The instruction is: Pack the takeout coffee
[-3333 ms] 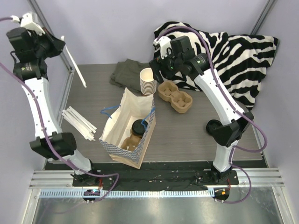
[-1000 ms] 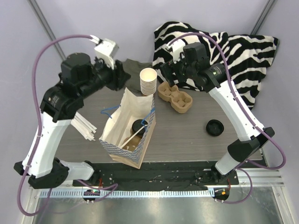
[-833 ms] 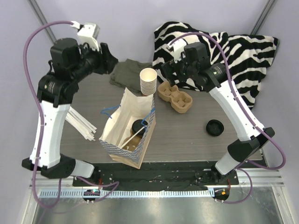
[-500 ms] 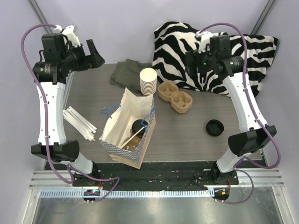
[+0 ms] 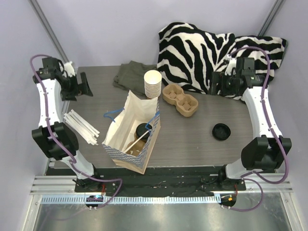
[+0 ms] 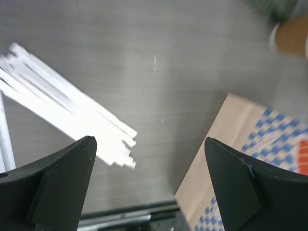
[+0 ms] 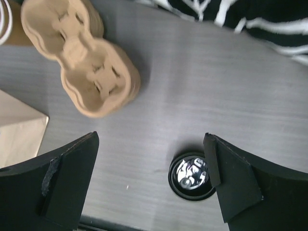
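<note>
Since the takeout coffee (image 5: 143, 130) sits in the paper bag (image 5: 125, 118), packing looks done.
Left gripper (image 5: 83, 85) and right gripper (image 5: 217, 87) both spread wide, holding nothing.

The left arm (image 5: 45, 103) and the right arm (image 5: 262, 113) share one build: long white shells set between bulky matte-black joint housings. A purple cable (image 5: 32, 65) loops off the left arm's far end and runs down to its base. A second purple cable (image 5: 252, 47) arcs off the right arm in the same way. The left gripper (image 6: 148, 140) and the right gripper (image 7: 151, 137) each carry two broad, black, wedge-shaped fingers (image 6: 62, 187). One finger edge (image 7: 50, 175) on the right gripper looks pale and scuffed.
</note>
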